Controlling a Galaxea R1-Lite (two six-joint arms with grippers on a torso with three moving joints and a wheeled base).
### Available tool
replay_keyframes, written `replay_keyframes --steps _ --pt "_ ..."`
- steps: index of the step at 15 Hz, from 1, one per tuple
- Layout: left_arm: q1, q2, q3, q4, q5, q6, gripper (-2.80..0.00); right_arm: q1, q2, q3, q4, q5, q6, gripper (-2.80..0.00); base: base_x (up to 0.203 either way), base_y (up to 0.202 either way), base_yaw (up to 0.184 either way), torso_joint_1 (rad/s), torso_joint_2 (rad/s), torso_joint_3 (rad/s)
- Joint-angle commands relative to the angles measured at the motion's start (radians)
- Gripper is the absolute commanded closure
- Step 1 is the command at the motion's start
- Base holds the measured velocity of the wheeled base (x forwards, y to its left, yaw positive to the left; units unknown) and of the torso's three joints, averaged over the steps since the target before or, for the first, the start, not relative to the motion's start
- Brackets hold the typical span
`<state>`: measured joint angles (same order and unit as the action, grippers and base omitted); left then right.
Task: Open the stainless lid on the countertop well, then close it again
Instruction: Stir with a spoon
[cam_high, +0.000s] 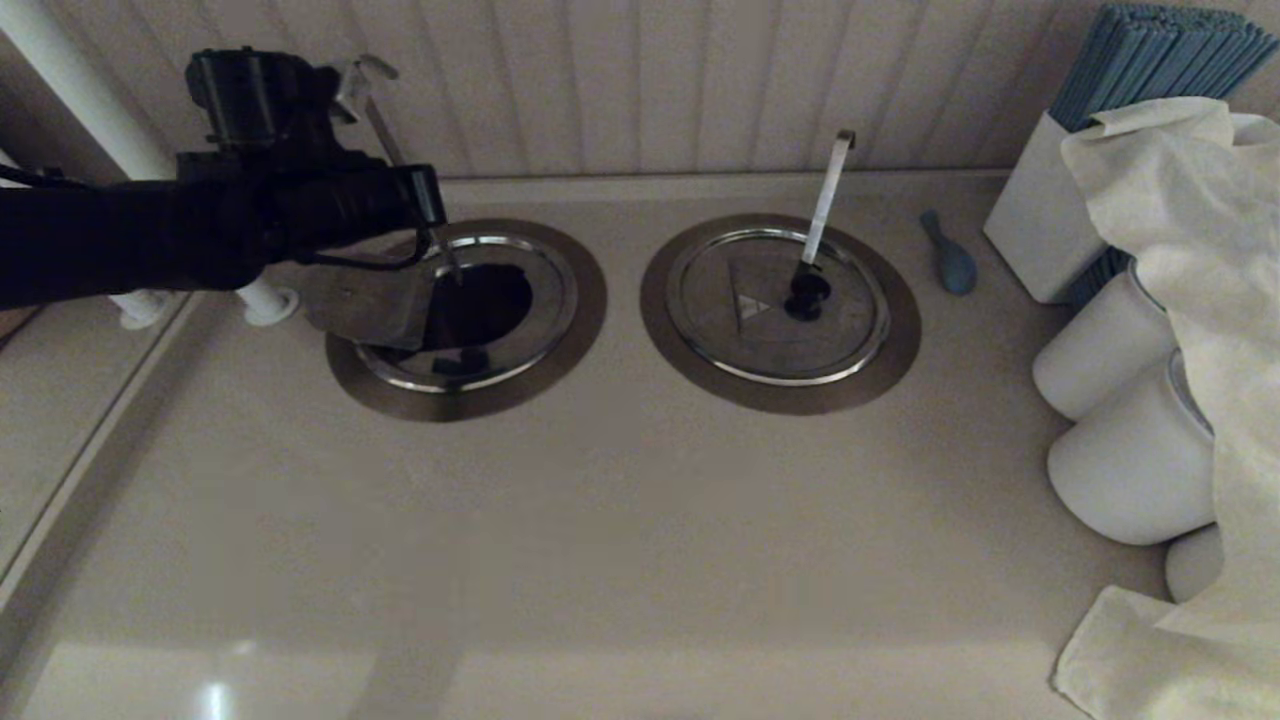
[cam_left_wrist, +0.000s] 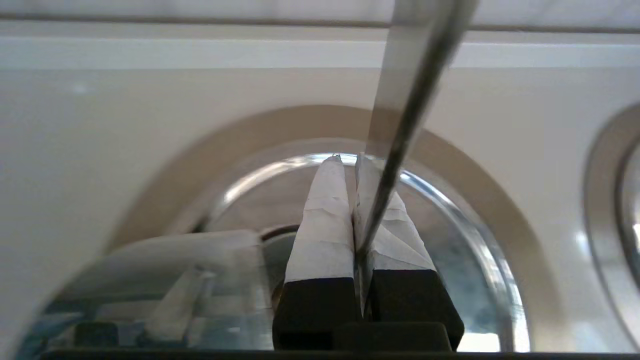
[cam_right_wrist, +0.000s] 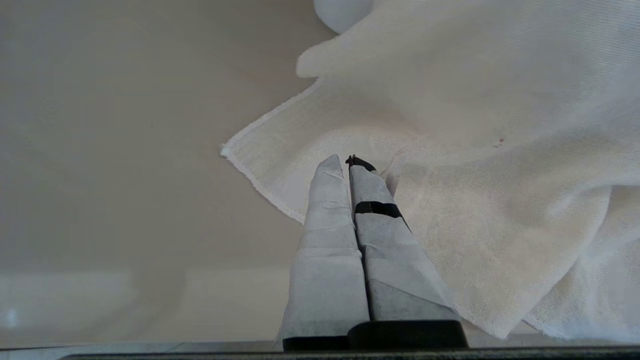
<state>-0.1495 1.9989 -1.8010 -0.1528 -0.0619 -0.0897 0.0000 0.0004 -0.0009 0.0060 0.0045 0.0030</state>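
Nearest the robot, the right gripper (cam_right_wrist: 348, 160) is seen only in its own wrist view, its taped fingers pressed together on nothing, poised over a white cloth (cam_right_wrist: 450, 150) spread on the beige countertop (cam_high: 600, 540). Farther back, on the left, the countertop well (cam_high: 480, 300) is ringed by its wide dull flange, and its dark opening is exposed. The stainless lid (cam_high: 470, 310) is seated in that ring, with its folding section (cam_high: 365, 305) tipped up toward the left side so that the hole is uncovered. The left gripper (cam_left_wrist: 350, 157) is held above the well's left rear edge; in the left wrist view its fingers are seen clenched on the thin handle (cam_left_wrist: 400, 140) that rises through the lid. In the head view the hooked tip of that handle (cam_high: 365, 75) is seen above the dark arm. To the right, well apart, the twin lid (cam_high: 780, 300) lies flat and closed, with a paler flat handle (cam_high: 828, 195) standing up from it. Beyond it, a small blue object (cam_high: 948, 255) lies on the counter near a white holder of blue rods (cam_high: 1100, 130).
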Motion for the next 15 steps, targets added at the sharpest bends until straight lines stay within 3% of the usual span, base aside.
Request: replay_keyframes --steps 1,2,3,8,13,15 --pt "0.012 -0.024 0.022 0.001 -0.001 0.015 0.00 0.000 0.000 0.000 0.000 0.000 0.000 0.00 0.000 0.000 0.000 0.000 0.00 0.000" --pt "0.018 -0.036 0.047 0.001 -0.002 0.065 0.00 0.000 0.000 0.000 0.000 0.000 0.000 0.00 0.000 0.000 0.000 0.000 0.00 0.000" --pt "0.019 -0.047 0.060 0.001 -0.007 0.076 0.00 0.000 0.000 -0.001 0.000 0.000 0.000 0.00 0.000 0.000 0.000 0.000 0.00 0.000" --pt "0.006 -0.067 0.090 0.025 -0.079 0.077 0.00 0.000 0.000 -0.001 0.000 0.000 0.000 0.00 0.000 0.000 0.000 0.000 0.00 0.000" --pt "-0.030 -0.056 0.086 0.049 -0.100 0.069 0.00 0.000 0.000 0.000 0.000 0.000 0.000 0.00 0.000 0.000 0.000 0.000 0.00 0.000" --pt "-0.054 -0.040 0.077 0.048 -0.105 0.035 0.00 0.000 0.000 0.001 0.000 0.000 0.000 0.00 0.000 0.000 0.000 0.000 0.00 0.000"
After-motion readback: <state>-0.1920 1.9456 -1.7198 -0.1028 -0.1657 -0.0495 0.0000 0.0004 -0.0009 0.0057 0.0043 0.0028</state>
